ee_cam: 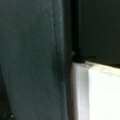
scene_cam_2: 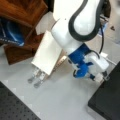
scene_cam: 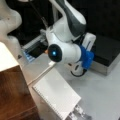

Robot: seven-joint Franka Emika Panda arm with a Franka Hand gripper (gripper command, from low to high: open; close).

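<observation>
One gripper (scene_cam_2: 103, 75) low beside black platform (scene_cam_2: 107, 100), away from white panel (scene_cam_2: 47, 53)

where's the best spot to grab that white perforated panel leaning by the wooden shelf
Probably the white perforated panel's long free edge, the one facing the open grey table, approached from that side. The panel is thin and flat, and leans tilted against the wooden shelf, so a pinch across its thickness suits it. The gripper sits near the black block, away from the panel.

grey table (scene_cam: 105, 92), white panel (scene_cam: 56, 96), black slab (scene_cam_2: 107, 105), wooden stand (scene_cam_2: 20, 51)
</observation>
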